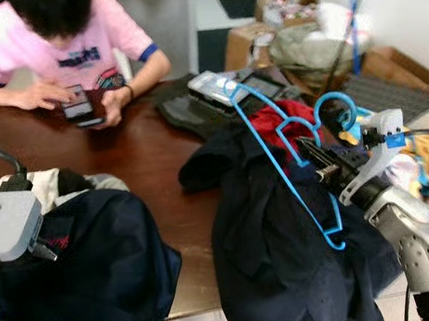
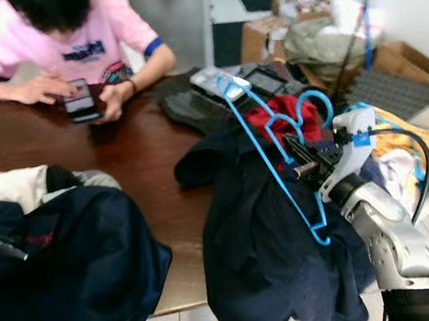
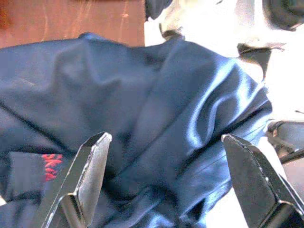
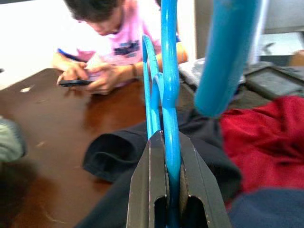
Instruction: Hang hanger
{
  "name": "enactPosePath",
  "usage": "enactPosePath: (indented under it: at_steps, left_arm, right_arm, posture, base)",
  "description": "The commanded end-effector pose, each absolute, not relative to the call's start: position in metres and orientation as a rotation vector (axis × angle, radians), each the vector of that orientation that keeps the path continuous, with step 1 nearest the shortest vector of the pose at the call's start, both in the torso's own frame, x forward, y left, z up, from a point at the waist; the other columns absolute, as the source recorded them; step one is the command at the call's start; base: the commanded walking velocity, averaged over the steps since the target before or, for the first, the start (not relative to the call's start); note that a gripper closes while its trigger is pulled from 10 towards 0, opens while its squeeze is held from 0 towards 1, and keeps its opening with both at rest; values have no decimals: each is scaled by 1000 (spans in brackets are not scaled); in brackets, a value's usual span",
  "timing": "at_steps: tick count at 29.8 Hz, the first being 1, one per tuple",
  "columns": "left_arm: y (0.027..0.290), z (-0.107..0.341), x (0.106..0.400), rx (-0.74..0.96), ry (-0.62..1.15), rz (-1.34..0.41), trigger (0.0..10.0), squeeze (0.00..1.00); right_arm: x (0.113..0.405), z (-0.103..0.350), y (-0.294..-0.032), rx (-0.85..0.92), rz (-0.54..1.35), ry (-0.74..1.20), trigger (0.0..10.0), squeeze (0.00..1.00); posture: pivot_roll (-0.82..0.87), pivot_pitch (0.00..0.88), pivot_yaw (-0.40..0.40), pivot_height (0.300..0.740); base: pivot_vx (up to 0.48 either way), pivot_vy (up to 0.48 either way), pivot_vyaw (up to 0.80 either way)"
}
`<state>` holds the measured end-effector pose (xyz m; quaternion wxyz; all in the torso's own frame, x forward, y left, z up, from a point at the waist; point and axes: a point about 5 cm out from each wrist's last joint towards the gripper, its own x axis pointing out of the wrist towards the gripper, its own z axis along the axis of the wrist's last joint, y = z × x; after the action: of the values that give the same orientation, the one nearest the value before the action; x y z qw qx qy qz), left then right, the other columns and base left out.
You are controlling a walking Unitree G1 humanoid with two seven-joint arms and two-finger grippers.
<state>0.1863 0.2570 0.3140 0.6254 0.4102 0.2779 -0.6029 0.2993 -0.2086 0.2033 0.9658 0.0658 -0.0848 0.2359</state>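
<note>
Blue hanger [image 1: 285, 160] in right gripper [image 1: 314, 161], above table edge [image 1: 191, 289]

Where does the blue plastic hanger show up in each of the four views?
Left eye: blue plastic hanger right of centre, over dark clothes.
Right eye: centre-right, same pose.
Left wrist: navy garment between open fingers.
Right wrist: hanger rises centrally from the shut fingers.
Shared landmark: brown wooden table.
</note>
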Motion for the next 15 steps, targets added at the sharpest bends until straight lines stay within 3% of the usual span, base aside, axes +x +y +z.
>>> enactPosePath:
  at_steps: [1, 7, 11, 15]
  left_arm:
    - [255, 320, 185, 981, 657, -1403, 10000, 0]
    - [260, 319, 188, 1037, 709, -1395, 10000, 0]
    - [284, 314, 194, 1176, 801, -1274, 10000, 0]
    - [293, 312, 203, 1238, 760, -1163, 10000, 0]
  right_arm:
    - [299, 203, -209, 127, 491, -158, 10000, 0]
    - [300, 203, -209, 122, 486, -156, 10000, 0]
    - [300, 201, -209, 117, 475, -152, 10000, 0]
    - [301, 201, -212, 128, 451, -157, 10000, 0]
  posture:
    - [148, 114, -69, 740]
    - [150, 112, -67, 740]
    - [147, 108, -64, 740]
    - [147, 108, -64, 740]
  base:
    - [0, 0, 800]
    - [0, 0, 659]
    - [0, 0, 717]
    - [0, 0, 123]
